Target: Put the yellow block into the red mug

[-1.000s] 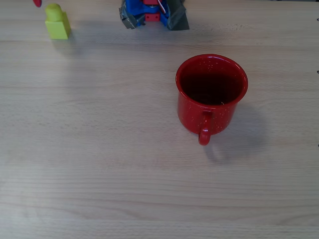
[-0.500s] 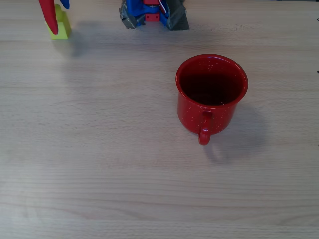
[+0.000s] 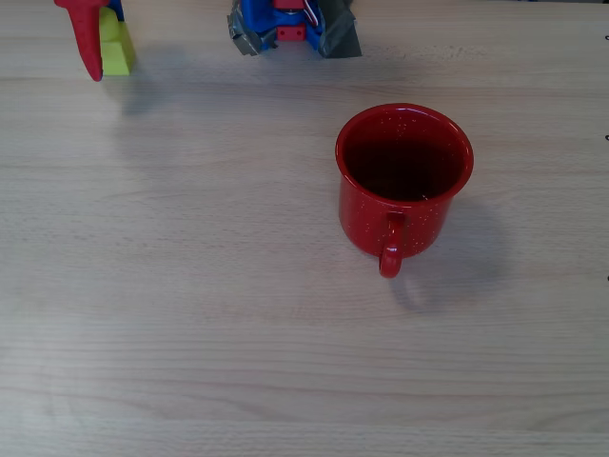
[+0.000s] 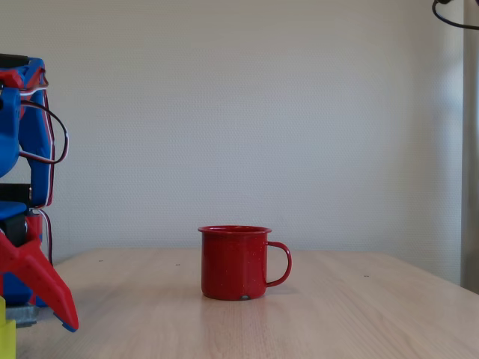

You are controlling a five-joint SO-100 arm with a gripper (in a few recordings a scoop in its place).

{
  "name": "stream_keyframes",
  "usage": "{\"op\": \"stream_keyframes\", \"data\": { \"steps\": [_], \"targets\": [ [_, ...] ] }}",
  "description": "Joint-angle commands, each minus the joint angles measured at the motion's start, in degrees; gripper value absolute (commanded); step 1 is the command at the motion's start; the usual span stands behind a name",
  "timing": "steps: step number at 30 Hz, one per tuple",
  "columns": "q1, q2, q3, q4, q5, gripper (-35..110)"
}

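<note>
Here the end effector (image 3: 103,43) is straddling the yellow block (image 3: 118,52), grip unclear; closing off-centre risks knocking it aside, far from the red mug (image 3: 403,181).

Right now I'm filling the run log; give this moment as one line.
phase: reaching | hand: at yellow block, grip unclear | red mug: upright, apart | block in mug: no

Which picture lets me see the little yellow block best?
The overhead view. There the yellow block sits at the table's top left corner, right beside the hand's red finger, with most of its top and side showing. The fixed view catches just a yellow sliver at the bottom left edge.
</note>
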Motion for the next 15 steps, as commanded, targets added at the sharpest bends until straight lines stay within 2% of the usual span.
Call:
{"op": "stream_keyframes", "data": {
  "steps": [1,9,15],
  "targets": [
    [0.8,1.9,-1.1,-0.6,-0.4,46],
    [0.8,0.0,-0.4,-5.1,-0.1,45],
    [0.9,-0.4,1.0,-8.4,0.1,35]
  ]
}}
